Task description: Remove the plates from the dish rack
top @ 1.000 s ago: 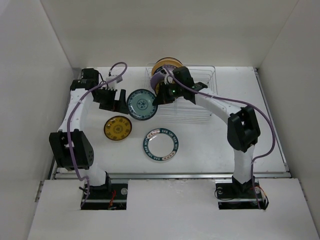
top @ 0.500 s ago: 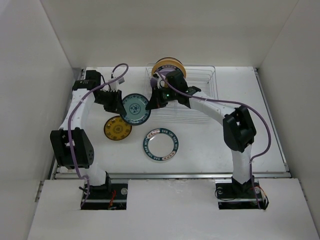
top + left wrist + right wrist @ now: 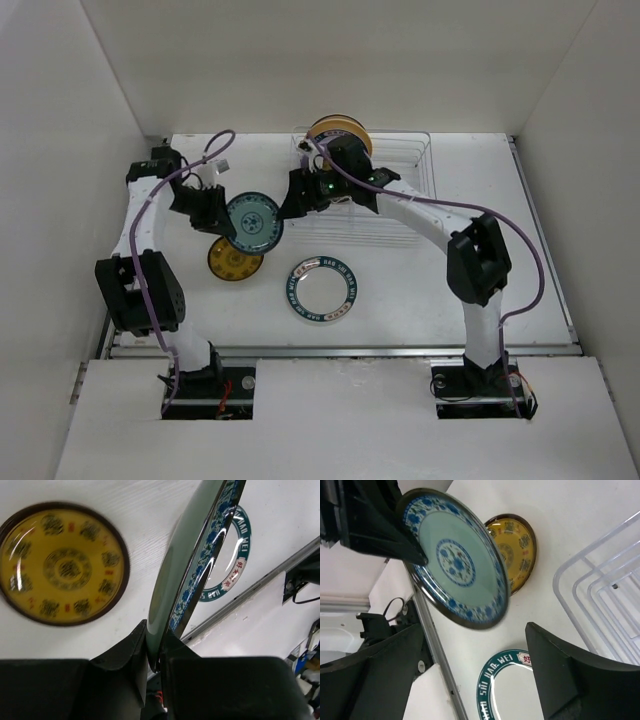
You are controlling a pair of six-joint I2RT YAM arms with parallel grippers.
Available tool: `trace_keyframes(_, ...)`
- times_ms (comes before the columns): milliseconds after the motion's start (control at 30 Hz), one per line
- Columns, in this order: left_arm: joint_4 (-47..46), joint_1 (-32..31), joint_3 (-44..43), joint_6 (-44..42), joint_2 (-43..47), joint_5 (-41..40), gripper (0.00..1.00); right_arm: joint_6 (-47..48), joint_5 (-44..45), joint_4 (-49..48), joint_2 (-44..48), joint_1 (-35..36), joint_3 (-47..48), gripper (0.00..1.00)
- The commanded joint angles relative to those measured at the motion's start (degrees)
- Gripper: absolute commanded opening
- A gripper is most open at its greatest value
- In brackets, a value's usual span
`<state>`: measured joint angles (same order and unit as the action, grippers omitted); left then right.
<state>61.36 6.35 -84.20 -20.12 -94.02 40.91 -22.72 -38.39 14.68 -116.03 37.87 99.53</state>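
Over the desk (image 3: 420,290), the left wrist view shows the left gripper (image 3: 154,647) pinching the blue plate (image 3: 185,555) by the rim. The right gripper (image 3: 474,630) is spread. Only the top view shows a yellow plate (image 3: 335,130) in the rack (image 3: 405,190).

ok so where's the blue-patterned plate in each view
Top external: centre-left, the blue-patterned plate overlaps the gold plate.
Left wrist: centre, edge-on, gold plate at its left.
Right wrist: upper left, face-on, gold plate at its right.
Shared landmark: the gold plate.
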Motion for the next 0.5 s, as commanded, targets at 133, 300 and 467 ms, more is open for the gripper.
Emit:
trace_keyframes(133,7.47,8.94,-0.63,-3.62,-2.47,-3.45,0.0,0.13,9.27,1.93,6.33,-3.67,3.83,0.9)
trace_keyframes(300,6.14,8.94,1.24,-1.41,-9.77,-8.39,0.0,-0.39,23.15,6.68,6.87,-6.84,5.15,0.84)
trace_keyframes(467,5.44,8.94,-1.22,-0.36,-15.4,-7.77,0.0,8.38,34.33,8.25,5.21,-7.54,8.48,0.8)
